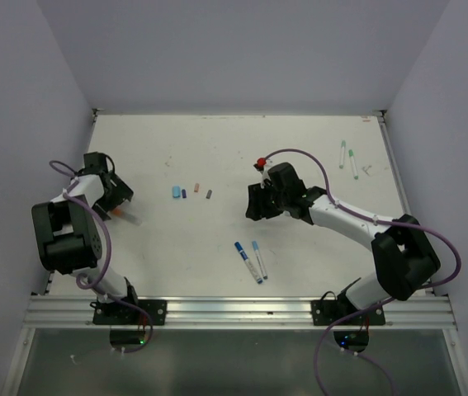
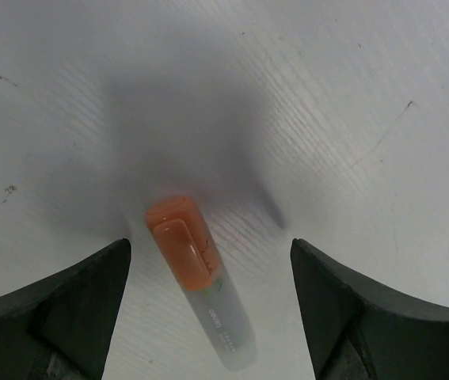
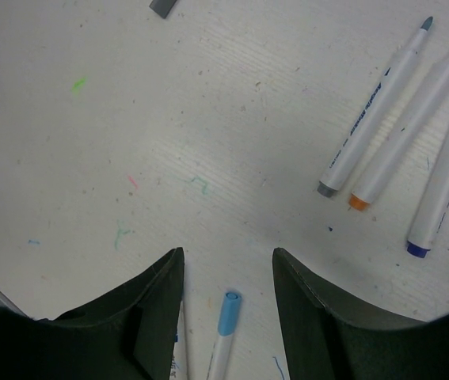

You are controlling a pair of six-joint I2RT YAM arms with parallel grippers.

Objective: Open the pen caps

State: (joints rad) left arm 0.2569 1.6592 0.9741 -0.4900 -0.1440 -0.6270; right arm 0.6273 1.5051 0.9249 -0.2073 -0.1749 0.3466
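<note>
In the left wrist view my left gripper (image 2: 210, 247) is open just above the table. A white-barrelled pen (image 2: 226, 331) with an orange cap (image 2: 180, 241) lies between its fingers, nearer the left one and untouched. In the top view this gripper (image 1: 122, 198) is at the far left. My right gripper (image 3: 228, 253) is open and empty. A pen's light blue cap (image 3: 228, 311) lies between its fingers, and another white barrel (image 3: 178, 348) runs beside the left finger. Three uncapped pens (image 3: 370, 111) lie to the right. Loose caps (image 1: 176, 192) sit mid-table.
Two blue-ended pens (image 1: 252, 261) lie at the front centre of the table (image 1: 217, 148). Two green-ended pens (image 1: 347, 158) lie at the back right. A grey cap (image 3: 161, 6) shows at the top of the right wrist view. Walls enclose the table on three sides.
</note>
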